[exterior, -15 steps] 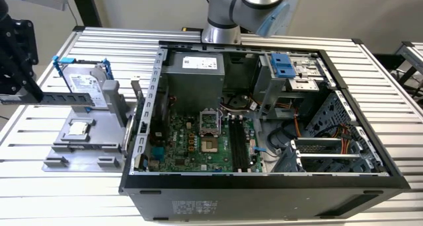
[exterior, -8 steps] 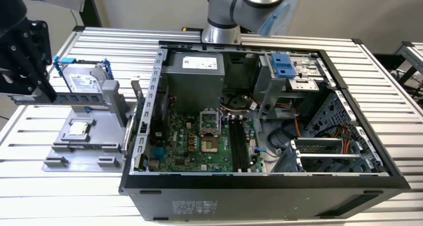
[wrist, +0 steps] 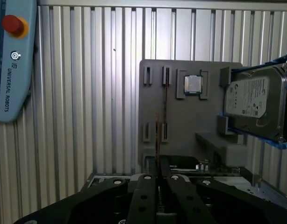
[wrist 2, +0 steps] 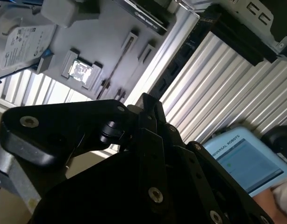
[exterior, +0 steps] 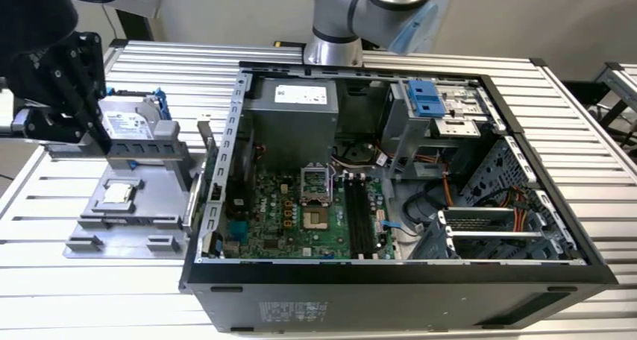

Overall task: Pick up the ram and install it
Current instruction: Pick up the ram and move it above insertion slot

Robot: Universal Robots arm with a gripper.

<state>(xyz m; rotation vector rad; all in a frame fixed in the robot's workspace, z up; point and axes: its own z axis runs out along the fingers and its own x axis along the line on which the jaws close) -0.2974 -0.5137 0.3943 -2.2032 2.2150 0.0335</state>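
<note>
First wrist view shows the gripper (wrist: 157, 170) pinching the ram (wrist: 156, 135) edge-on, held over the tray (wrist: 190, 126). The ram looks light, thin and stiff but brittle, with slick faces. I judge the flat faces near mid-length the safest hold, squeezed gently and kept clear of the contacts.

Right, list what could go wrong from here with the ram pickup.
The ram sits edge-on in the grey tray, a thin target: if the gripper descends slightly off, it may knock or bend it.
The processor chip and hard drive share the tray and could get bumped.
The computer case wall rises beside the tray; a low carry might clip it.
</note>
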